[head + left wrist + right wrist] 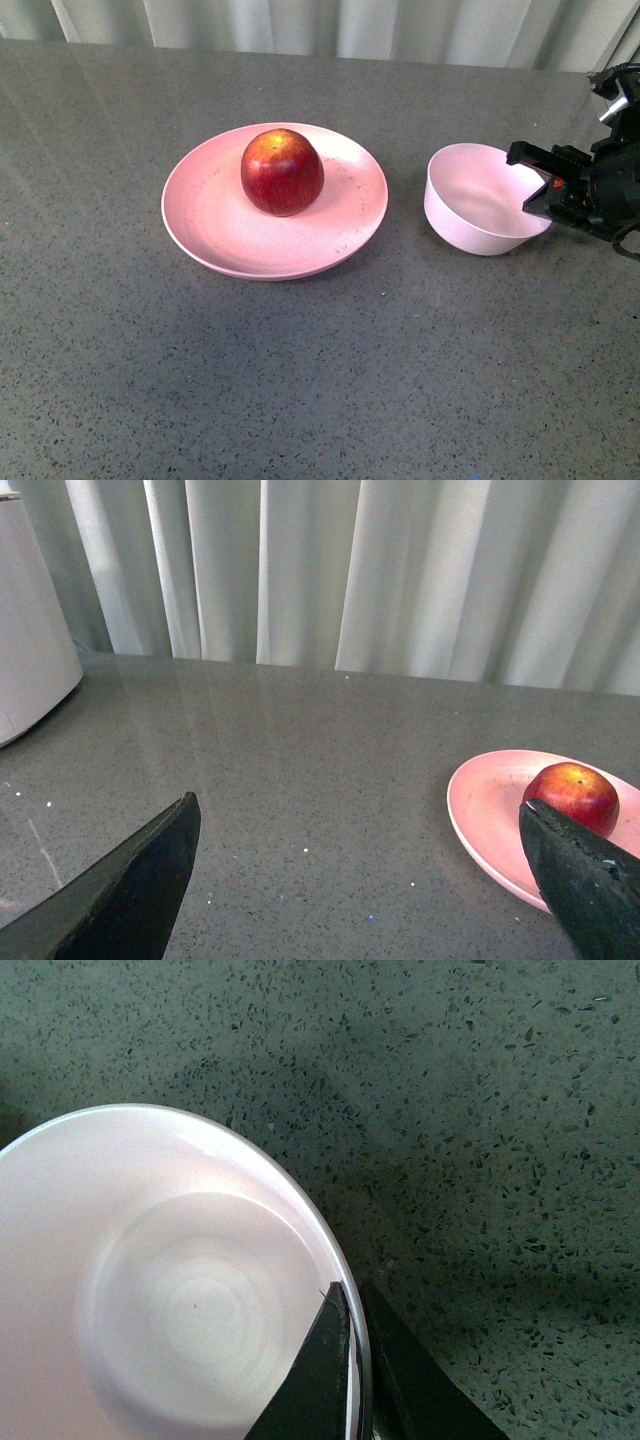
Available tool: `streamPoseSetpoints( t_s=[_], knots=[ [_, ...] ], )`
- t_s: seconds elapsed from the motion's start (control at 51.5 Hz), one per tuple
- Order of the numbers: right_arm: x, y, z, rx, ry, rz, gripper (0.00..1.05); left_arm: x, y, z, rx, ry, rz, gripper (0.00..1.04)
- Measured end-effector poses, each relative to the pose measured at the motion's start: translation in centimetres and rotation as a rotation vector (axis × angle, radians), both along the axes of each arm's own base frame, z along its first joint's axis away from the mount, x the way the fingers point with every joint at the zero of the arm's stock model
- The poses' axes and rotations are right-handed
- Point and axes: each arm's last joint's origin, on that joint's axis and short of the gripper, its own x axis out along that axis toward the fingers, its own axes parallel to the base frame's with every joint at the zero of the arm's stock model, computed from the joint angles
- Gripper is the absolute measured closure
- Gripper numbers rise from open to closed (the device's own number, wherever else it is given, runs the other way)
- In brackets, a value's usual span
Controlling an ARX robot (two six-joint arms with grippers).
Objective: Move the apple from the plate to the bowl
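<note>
Apple (282, 171) on plate (228, 238), well apart from right claw (526, 180) (clamping bowl (468, 218)).

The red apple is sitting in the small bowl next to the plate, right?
Not quite. The apple sits on the wide pink plate, not in the small bowl, which is empty beside the plate. The front view shows it.
</note>
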Motion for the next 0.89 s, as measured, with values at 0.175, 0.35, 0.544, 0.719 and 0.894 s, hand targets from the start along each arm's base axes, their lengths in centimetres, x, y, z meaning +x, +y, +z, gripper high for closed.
streamPoseSetpoints(
  t_s=[0.175, 0.35, 0.544, 0.719, 0.894],
  knots=[
    [0.4, 0.5, -0.3, -0.013, 0.008, 0.000, 1.03, 0.0, 0.0, 0.0, 0.000, 0.000, 0.000, 0.09],
    [0.6, 1.1, -0.7, -0.022, 0.020, 0.003, 1.03, 0.0, 0.0, 0.0, 0.000, 0.000, 0.000, 0.09],
    [0.7, 1.9, -0.8, -0.025, 0.023, 0.013, 0.98, 0.0, 0.0, 0.0, 0.000, 0.000, 0.000, 0.09],
    [0.7, 2.0, -0.9, -0.020, 0.020, 0.016, 0.70, 0.0, 0.0, 0.0, 0.000, 0.000, 0.000, 0.09],
    [0.5, 1.6, -0.5, -0.003, -0.005, 0.015, 0.47, 0.0, 0.0, 0.0, 0.000, 0.000, 0.000, 0.09]
  ],
)
